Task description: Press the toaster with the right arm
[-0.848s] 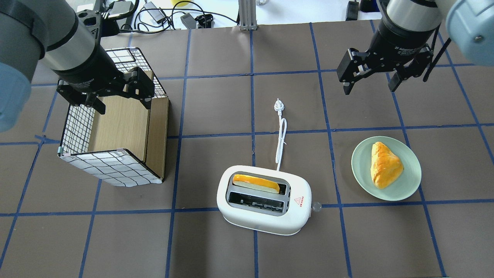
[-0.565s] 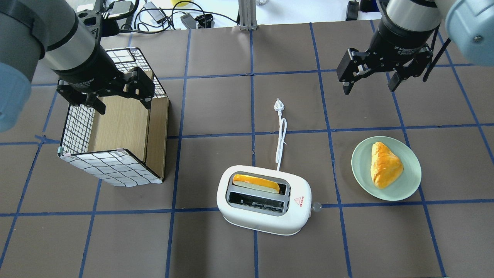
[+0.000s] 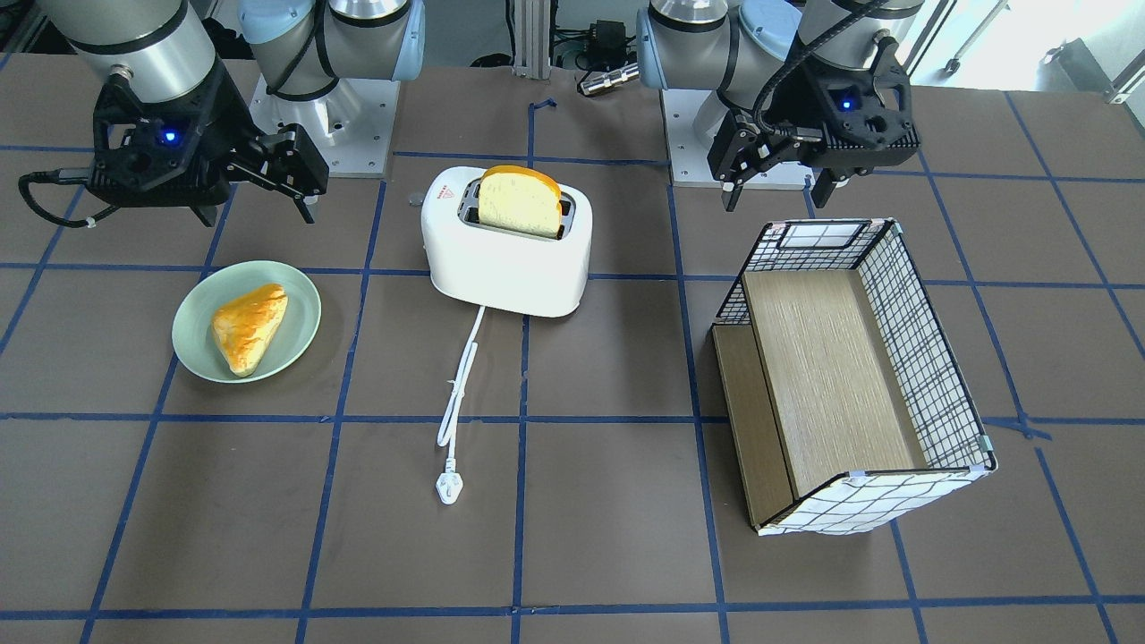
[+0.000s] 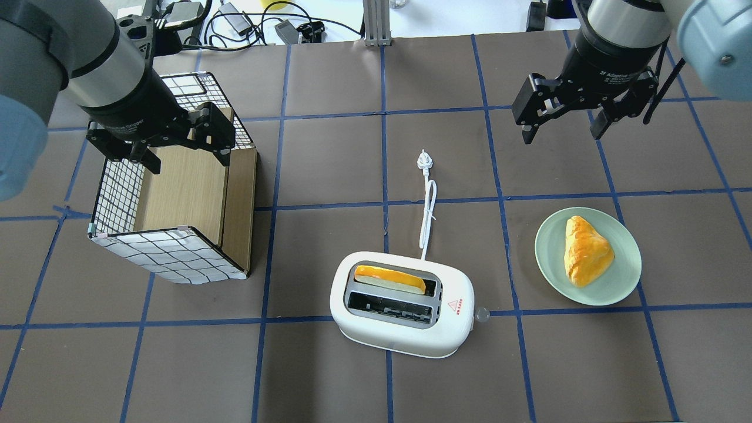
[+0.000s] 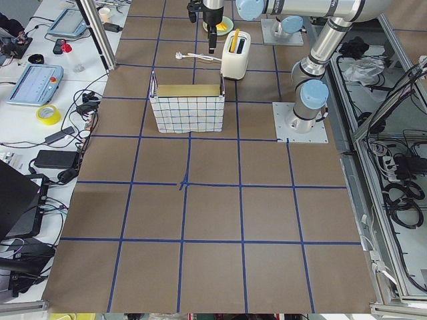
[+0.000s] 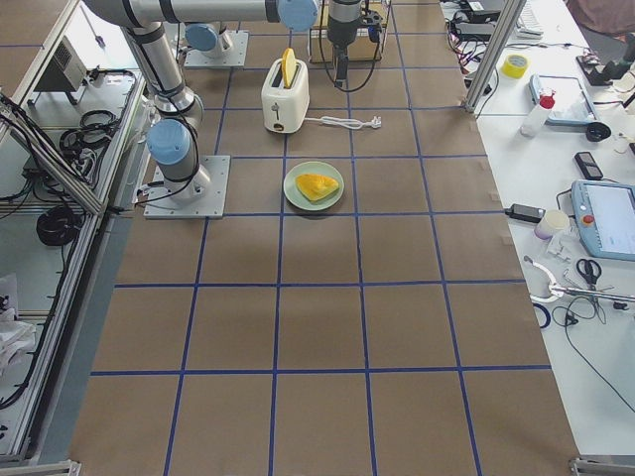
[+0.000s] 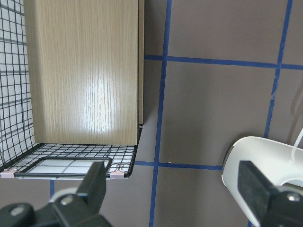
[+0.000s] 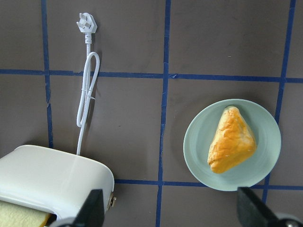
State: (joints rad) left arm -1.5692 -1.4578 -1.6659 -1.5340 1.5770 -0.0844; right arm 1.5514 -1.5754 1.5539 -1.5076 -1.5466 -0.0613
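The light, rigid plastic toaster may slide; press straight down on its lever knob at 3 o'clock. The right gripper is spread wide, empty.

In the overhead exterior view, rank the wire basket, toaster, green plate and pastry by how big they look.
Largest to smallest:
1. wire basket
2. toaster
3. green plate
4. pastry
The toaster stands taller, nearer the camera, yet the order looks clear.
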